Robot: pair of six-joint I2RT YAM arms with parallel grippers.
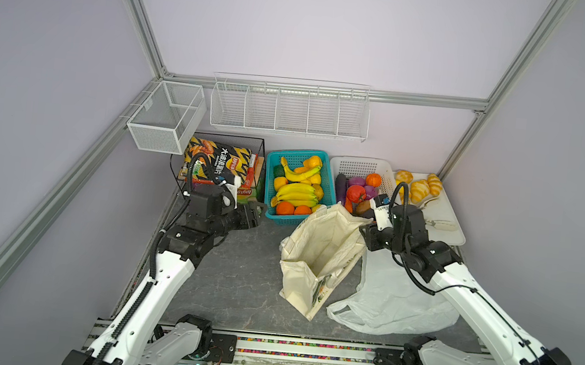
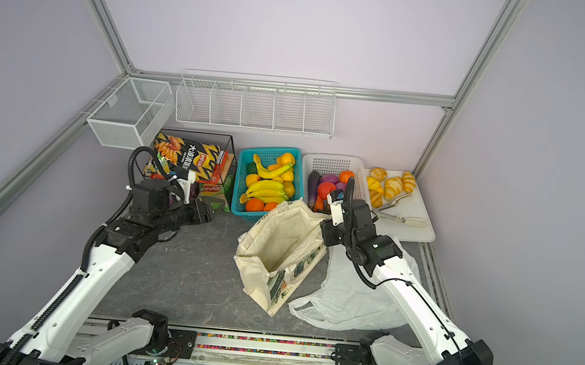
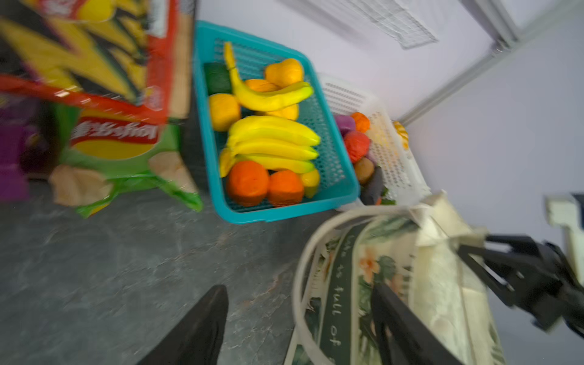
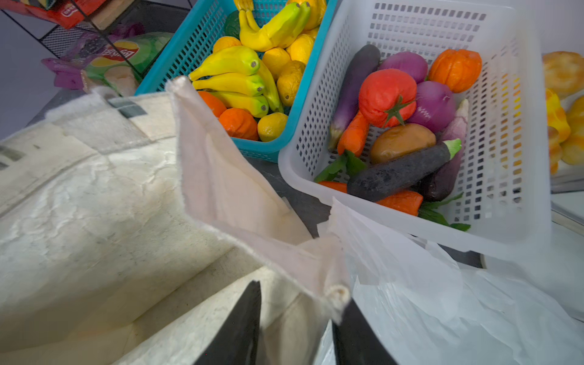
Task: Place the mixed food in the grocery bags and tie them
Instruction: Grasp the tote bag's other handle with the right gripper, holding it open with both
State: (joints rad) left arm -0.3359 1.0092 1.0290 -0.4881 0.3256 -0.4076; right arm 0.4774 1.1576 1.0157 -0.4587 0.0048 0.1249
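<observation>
Loading step: the right gripper point(image 4: 303, 294) straddled the rim of the open canvas tote point(image 1: 317, 252) mid-table, pinch unconfirmed; the left gripper point(image 3: 300, 287), spread and empty, would next need to reach the tote's left rim.

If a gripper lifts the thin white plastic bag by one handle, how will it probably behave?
The white plastic bag lies flat and crumpled, so it is probably floppy and very light. Its thin, smooth film may slip out of a loose grip. Its mouth would likely hang closed.
</observation>
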